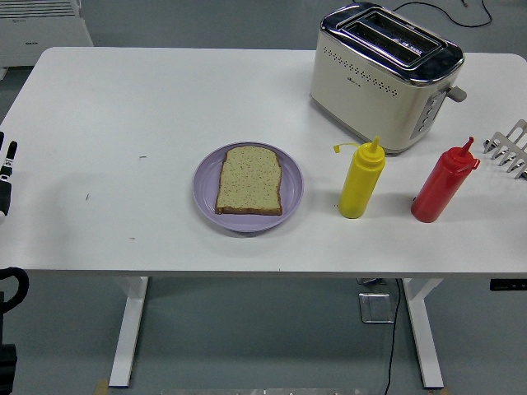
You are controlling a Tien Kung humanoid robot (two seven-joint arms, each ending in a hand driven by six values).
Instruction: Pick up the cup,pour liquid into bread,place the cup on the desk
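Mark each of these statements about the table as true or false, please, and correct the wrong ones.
1. The slice of bread lies on a purple plate. True.
2. The yellow squeeze bottle lies on its side. False: it stands upright, right of the plate.
3. The red squeeze bottle stands right of the yellow one. True.
4. The toaster has bread in its slots. False: no bread shows in the slots; the only slice is on the plate.
5. The right hand grips the red bottle. False: no right hand is in view; only the left hand shows, at the left edge, holding nothing.
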